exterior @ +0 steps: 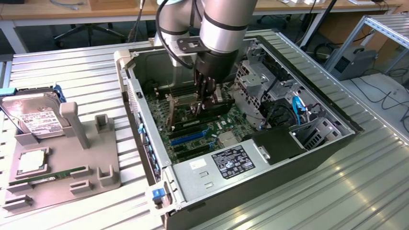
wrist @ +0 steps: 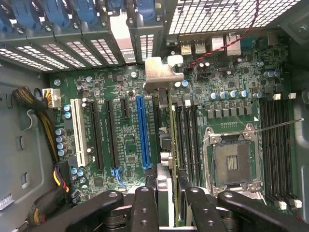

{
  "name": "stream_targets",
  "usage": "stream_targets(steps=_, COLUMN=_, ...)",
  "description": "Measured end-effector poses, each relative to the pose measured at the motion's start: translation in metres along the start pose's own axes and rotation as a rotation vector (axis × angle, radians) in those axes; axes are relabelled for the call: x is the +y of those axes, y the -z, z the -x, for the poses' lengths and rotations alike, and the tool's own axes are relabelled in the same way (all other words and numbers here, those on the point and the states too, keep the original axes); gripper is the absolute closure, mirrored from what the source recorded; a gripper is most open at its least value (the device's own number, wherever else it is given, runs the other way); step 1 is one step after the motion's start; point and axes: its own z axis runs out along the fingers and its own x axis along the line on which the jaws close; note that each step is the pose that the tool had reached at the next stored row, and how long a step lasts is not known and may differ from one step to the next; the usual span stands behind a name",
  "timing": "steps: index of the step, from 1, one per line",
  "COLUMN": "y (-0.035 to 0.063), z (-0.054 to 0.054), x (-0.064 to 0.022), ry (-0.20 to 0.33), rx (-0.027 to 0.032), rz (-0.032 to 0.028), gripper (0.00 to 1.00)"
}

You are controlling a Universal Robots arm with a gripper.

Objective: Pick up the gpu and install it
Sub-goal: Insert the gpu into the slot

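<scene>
We see the robot arm point(exterior: 223, 24) reaching down from the top middle of the exterior view into an open computer case point(exterior: 319, 148) that lies on its side on the slatted metal counter point(exterior: 357, 191). The claw point(exterior: 208, 98) sits low inside the case, over the green motherboard point(exterior: 191, 129), and it is clamped on the gpu point(exterior: 217, 103), a thin dark card held on edge between the black fingers point(wrist: 145, 208). In the wrist view the card runs edge-on away from the claw, with its silvery end bracket point(wrist: 161, 72) up near the rear slot openings of the case, just beside the long blue slot point(wrist: 141, 130) and between it and the bare processor socket point(wrist: 231, 159). Whether the card's lower edge is already touching the board we cannot tell. At the lower middle of the exterior view the power supply point(exterior: 223, 167) with its black label fills the near corner of the case. At that view's left, well apart from the case, a grey holder tray point(exterior: 96, 172) carries a hard drive point(exterior: 35, 120) standing tilted and a green memory stick point(exterior: 57, 175) lying in its groove.
</scene>
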Motion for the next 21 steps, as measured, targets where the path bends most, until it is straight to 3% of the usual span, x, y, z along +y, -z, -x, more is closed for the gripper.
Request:
stream_targets(steps=12, y=-0.0012, z=-0.0010, x=0.0054, ry=0.000, rx=0.0001, rz=0.0001, gripper=0.72)
stream_targets(steps=21, y=-0.0017, z=-0.0075, x=0.0085, ry=0.000, rx=0.0003, rz=0.0001, gripper=0.72)
